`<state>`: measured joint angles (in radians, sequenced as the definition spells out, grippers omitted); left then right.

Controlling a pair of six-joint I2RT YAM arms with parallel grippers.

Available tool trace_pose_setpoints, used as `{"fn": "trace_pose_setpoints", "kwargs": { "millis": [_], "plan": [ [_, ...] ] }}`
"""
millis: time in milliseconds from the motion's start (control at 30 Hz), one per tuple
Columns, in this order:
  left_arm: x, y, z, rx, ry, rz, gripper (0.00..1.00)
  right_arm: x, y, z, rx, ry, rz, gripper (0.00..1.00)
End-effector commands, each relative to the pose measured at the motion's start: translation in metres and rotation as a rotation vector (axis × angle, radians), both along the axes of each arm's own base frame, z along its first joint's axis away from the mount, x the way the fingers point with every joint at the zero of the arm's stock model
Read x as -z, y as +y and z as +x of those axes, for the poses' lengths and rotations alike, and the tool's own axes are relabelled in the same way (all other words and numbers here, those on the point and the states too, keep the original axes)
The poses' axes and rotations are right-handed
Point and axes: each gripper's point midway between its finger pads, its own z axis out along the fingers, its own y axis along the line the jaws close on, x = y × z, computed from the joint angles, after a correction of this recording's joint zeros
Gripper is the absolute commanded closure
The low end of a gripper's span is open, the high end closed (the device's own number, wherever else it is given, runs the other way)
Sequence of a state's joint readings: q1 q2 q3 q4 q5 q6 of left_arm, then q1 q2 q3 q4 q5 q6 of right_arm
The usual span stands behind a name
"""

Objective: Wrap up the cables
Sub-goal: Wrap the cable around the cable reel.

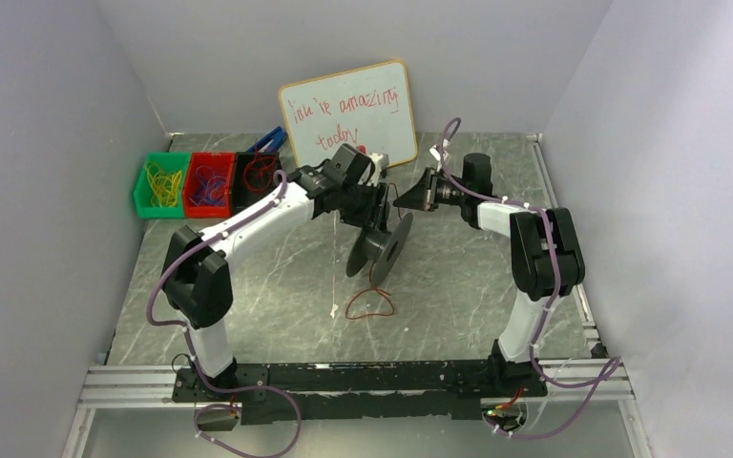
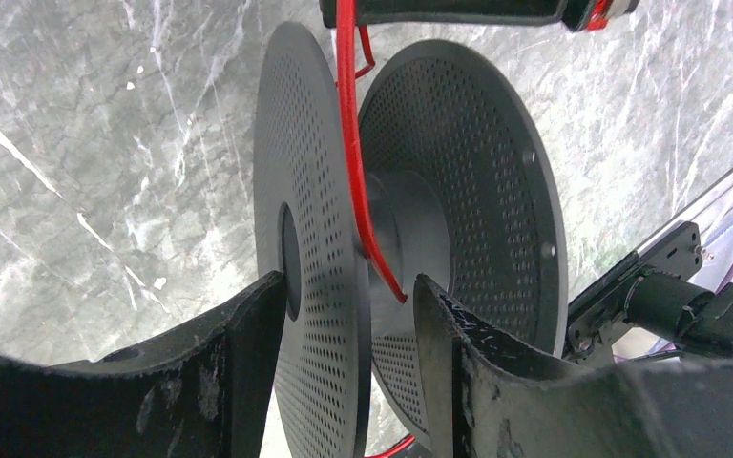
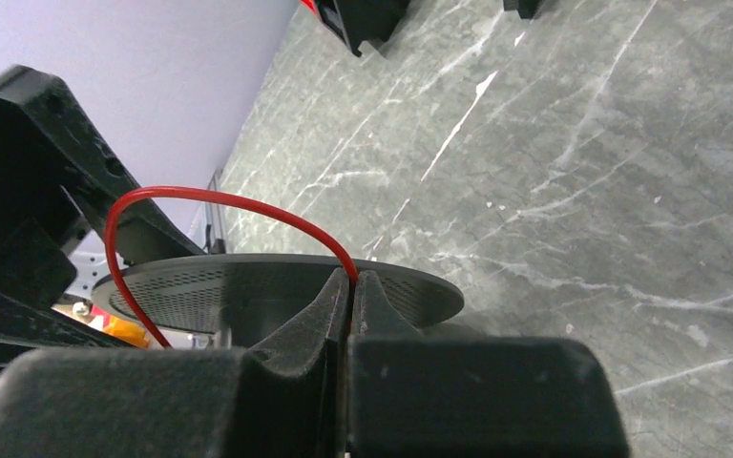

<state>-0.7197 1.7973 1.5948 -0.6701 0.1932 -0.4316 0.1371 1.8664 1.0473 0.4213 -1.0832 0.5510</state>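
Over the middle of the grey marble-patterned table (image 1: pixel 277 286), I have the black perforated two-flange plastic spool (image 1: pixel 382 246) held on edge, so the channel between its flanges opens toward the other arm. The left gripper (image 2: pixel 348 286) does that job. Its fingers straddle the near flange, one outside and one in the channel, only part closed around it, which I judge is what steadies the spool for winding. The right gripper (image 3: pixel 351 281) is pinched fully together on the thin red flexible cable (image 3: pixel 210 196), just beside the flange rim, placed to feed wire into the channel. From that pinch the cable arcs over and runs down between the flanges against the hub. Its slack tail lies in a loose loop on the table, near the spool. Little looks wound, so I judge most wrapping remains.
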Motion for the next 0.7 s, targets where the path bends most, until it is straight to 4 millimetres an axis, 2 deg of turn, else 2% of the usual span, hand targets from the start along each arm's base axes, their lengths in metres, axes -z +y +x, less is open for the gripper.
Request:
{"fn": "trace_pose_setpoints", "kwargs": {
  "millis": [0,200,400,667],
  "plan": [
    [-0.021,-0.006,0.008,-0.005,-0.050,-0.029,0.43,-0.014,0.000,0.003,0.016,-0.133,-0.017,1.00],
    [-0.020,-0.009,0.006,0.005,-0.036,-0.042,0.43,-0.016,-0.004,-0.001,0.051,-0.230,-0.011,1.00],
    [-0.015,-0.010,0.005,0.010,-0.028,-0.035,0.43,-0.023,-0.002,0.006,0.083,-0.210,0.023,1.00],
    [-0.004,-0.008,0.006,-0.012,-0.036,0.024,0.46,-0.022,0.002,0.005,0.086,-0.203,0.025,1.00]
  ]
}}
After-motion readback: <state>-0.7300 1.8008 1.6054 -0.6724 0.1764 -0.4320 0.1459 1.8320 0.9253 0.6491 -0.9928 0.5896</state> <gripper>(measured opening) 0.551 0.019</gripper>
